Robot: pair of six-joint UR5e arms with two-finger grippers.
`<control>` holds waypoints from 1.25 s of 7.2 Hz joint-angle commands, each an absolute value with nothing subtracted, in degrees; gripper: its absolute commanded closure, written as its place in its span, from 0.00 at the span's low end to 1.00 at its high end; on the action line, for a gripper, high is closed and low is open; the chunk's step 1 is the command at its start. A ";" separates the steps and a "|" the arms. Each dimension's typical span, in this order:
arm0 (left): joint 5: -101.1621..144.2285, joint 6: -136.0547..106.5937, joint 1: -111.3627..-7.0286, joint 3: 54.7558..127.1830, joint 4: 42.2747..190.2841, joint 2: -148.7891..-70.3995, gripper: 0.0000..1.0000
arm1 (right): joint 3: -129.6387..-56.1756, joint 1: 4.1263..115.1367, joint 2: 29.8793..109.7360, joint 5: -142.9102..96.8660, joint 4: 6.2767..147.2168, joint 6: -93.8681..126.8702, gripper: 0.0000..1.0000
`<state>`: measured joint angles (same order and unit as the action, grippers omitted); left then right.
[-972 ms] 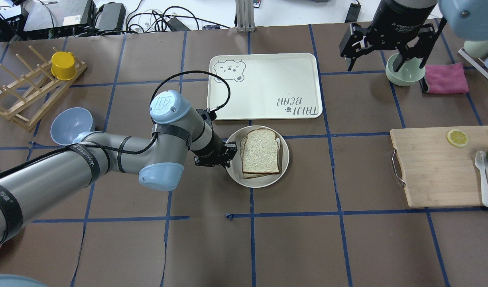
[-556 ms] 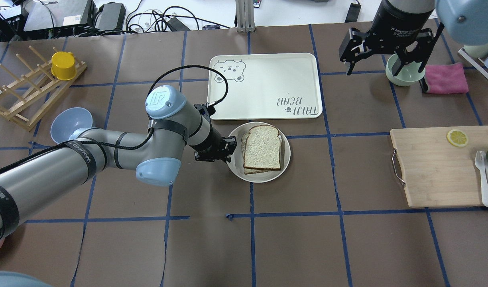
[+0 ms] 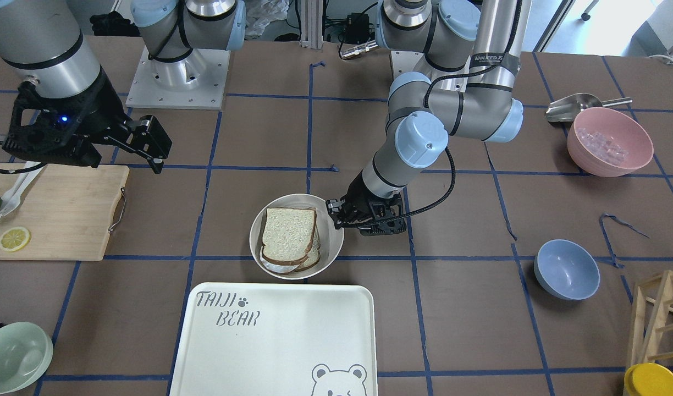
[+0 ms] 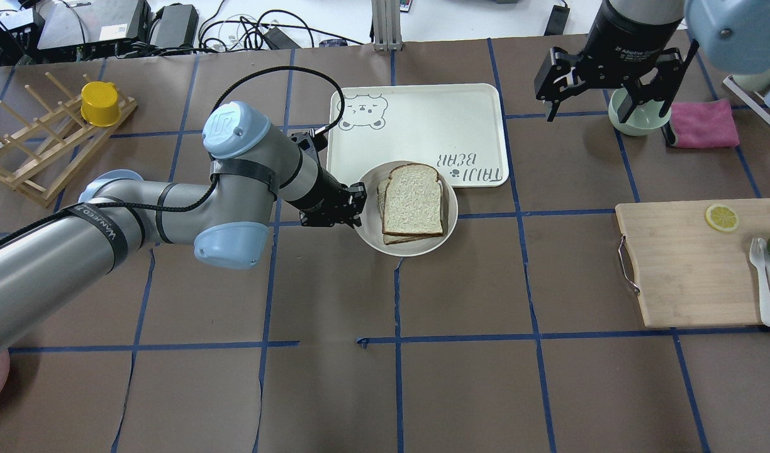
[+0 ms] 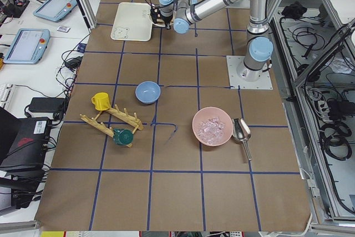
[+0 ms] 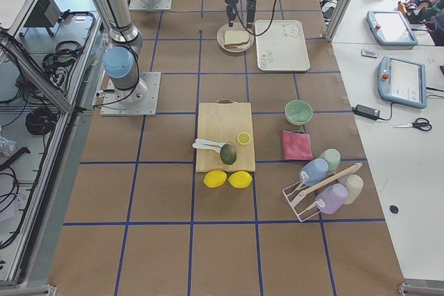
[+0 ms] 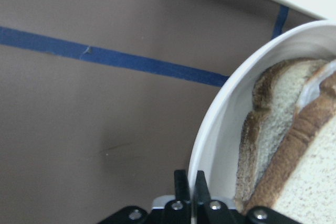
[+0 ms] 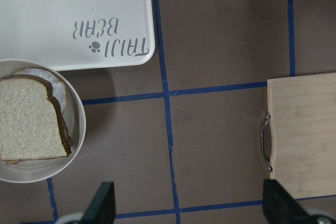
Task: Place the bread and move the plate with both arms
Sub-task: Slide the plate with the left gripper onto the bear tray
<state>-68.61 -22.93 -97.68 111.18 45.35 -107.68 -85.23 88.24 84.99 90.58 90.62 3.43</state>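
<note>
Cream-white plate [image 4: 405,250] carrying the bread [image 4: 414,200] is at the edge of the tray [image 4: 423,119], its rim pinched by the left gripper [image 4: 358,206]; the right gripper [image 4: 605,107] hangs spread apart, well away

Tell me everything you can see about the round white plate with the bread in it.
The plate is a round, cream-white shallow dish with a raised rim, smooth-looking. The bread lies in it, stacked on a second slice. The left gripper pinches its rim on the robot's left side, jaws shut. From overhead its far edge overlaps the bear tray; whether it rests on anything I cannot tell.
</note>
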 commanded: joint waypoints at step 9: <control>-66.97 -23.29 -97.29 76.29 48.61 -135.78 0.99 | -85.25 88.24 84.99 90.88 90.62 3.43 0.00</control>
<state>-67.04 -23.24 -97.29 77.18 48.88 -134.14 -85.25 88.24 84.99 90.68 90.62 3.49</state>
